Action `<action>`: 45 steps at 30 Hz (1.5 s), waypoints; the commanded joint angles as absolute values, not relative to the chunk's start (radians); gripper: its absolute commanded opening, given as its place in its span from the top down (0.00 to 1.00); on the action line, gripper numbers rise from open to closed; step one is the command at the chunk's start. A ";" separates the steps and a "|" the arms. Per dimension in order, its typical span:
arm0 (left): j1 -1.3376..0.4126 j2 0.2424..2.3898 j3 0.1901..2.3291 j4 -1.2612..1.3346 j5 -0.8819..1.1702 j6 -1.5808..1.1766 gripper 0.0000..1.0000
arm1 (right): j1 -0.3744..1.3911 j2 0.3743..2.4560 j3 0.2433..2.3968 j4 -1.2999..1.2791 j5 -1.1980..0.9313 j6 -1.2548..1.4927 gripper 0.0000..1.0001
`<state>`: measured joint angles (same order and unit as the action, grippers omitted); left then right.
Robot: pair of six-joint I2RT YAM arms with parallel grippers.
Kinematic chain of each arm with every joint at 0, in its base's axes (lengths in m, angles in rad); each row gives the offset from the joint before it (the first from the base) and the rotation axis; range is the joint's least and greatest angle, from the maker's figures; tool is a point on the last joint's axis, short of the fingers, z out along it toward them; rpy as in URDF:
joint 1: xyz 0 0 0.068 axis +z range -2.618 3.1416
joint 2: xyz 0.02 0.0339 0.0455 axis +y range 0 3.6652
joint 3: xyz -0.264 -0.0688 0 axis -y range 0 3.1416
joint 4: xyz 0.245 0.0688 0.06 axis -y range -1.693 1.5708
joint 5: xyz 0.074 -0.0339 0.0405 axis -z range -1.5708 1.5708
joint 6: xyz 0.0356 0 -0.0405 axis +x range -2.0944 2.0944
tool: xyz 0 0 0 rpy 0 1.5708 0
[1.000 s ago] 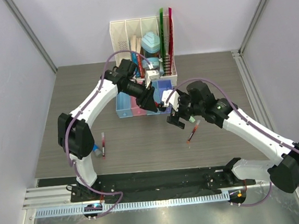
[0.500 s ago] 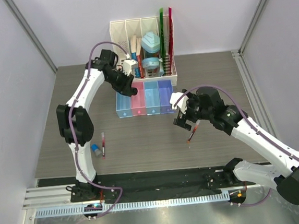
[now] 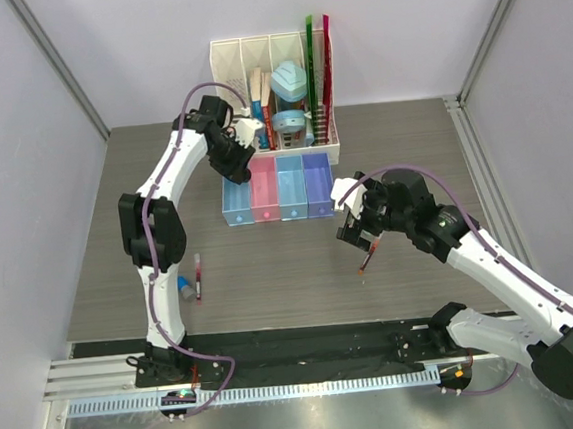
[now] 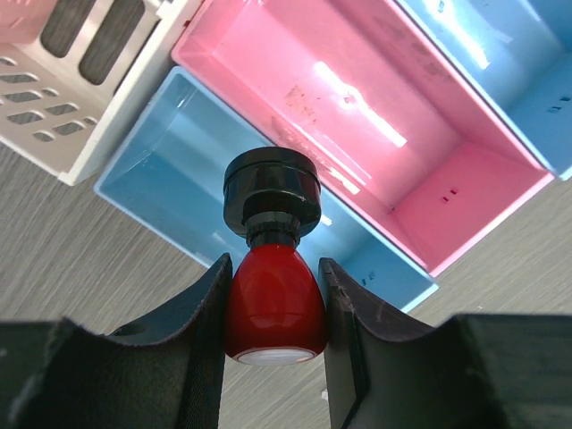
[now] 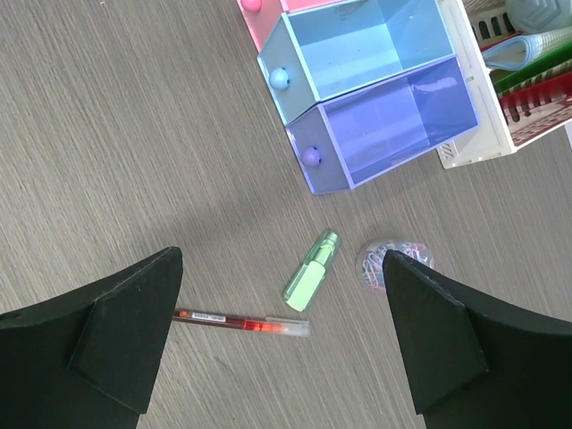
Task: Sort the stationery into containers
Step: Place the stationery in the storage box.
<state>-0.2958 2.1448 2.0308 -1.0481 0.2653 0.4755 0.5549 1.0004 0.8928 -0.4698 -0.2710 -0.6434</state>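
My left gripper (image 3: 238,155) is shut on a red-capped small cylinder (image 4: 273,304) with a black end, held over the far end of the blue bin (image 4: 161,183). The pink bin (image 4: 375,116) and the light blue bin (image 4: 509,63) lie beside it. The bins form a joined row, blue (image 3: 236,204), pink (image 3: 264,191), light blue (image 3: 291,188), purple (image 3: 318,185). My right gripper (image 3: 359,234) is open and empty above a green piece (image 5: 312,269), a dark-red pen (image 5: 241,323) and a clear lilac disc (image 5: 396,262), all on the table near the purple bin (image 5: 393,121).
The white slotted rack (image 3: 273,85) with rulers and teal items stands right behind the bins. A second dark-red pen (image 3: 199,276) and a blue-capped cylinder (image 3: 184,285) lie at the near left by the left arm's base.
My left gripper has swung left and back, from over the right-hand bins to the blue bin's far end. My right gripper has drawn slightly to the right.
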 commanded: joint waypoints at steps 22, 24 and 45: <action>-0.298 2.217 2.017 -0.953 0.097 0.503 0.99 | 0.532 0.962 0.876 -0.419 -0.278 -0.637 0.01; -0.302 2.229 2.017 -0.953 0.095 0.505 0.96 | 0.531 0.960 0.871 -0.417 -0.276 -0.638 0.01; -0.364 2.226 2.080 -0.936 0.100 0.472 0.53 | 0.528 0.957 0.868 -0.413 -0.281 -0.635 0.01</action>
<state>-0.3531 2.2475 2.0312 -0.9573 0.0700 0.4896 0.5323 0.9874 0.8669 -0.4561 -0.2726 -0.6441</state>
